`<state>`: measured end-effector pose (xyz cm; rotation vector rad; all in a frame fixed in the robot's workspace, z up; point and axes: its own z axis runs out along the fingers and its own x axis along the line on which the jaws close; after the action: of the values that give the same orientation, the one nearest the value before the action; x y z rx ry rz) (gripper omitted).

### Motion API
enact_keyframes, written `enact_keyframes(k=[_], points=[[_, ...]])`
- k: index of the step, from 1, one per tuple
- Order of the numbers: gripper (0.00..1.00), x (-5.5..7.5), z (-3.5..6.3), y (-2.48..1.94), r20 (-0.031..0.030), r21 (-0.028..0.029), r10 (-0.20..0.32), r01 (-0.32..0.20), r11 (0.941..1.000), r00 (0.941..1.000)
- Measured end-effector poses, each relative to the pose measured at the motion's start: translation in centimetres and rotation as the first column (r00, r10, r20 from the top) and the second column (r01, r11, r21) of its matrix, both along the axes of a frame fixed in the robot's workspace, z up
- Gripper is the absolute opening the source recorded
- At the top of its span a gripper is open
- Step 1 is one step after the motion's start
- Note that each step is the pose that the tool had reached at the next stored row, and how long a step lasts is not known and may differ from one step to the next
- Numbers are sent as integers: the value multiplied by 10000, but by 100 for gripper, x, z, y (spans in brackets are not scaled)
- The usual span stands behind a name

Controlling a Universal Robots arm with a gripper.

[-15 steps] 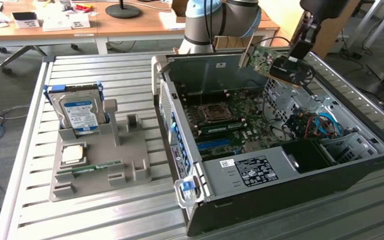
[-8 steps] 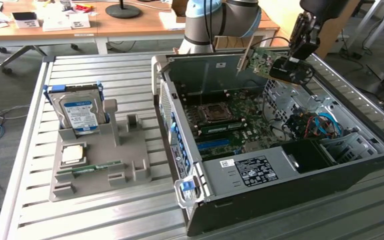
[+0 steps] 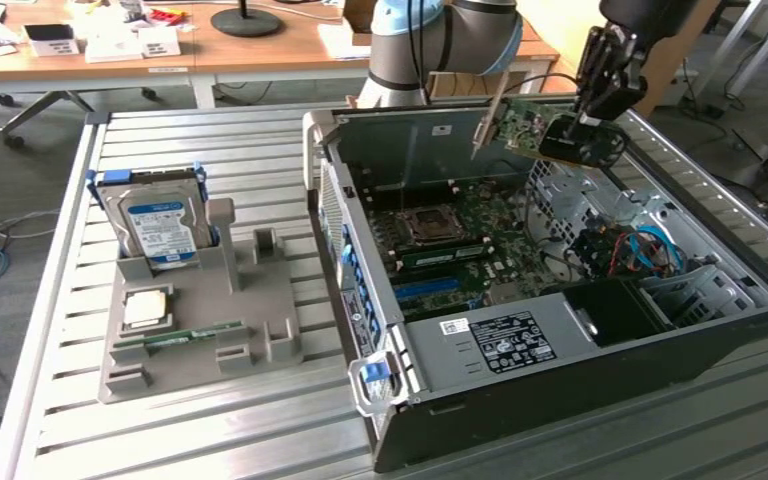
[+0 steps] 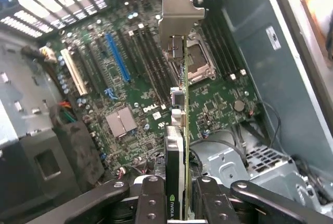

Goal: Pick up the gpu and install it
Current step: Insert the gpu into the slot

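Slatted worktop, open case; tool clamped on gpu above motherboard. Best keep it upright, edge lined with blue slot, descend straight.

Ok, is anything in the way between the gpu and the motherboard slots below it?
Nothing visible. The gripper holds the gpu in open air above the open case. The wrist view shows the motherboard and its blue slot uncovered. Loose cables lie off to one side.
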<state>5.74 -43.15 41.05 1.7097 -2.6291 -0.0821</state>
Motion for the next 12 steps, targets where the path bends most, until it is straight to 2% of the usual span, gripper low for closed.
enact_keyframes(k=[5,12], points=[[27,0,-1,0,0,-1,750,-750,9972,9972],[27,0,-3,0,0,-1,1657,-1657,9862,9862]])
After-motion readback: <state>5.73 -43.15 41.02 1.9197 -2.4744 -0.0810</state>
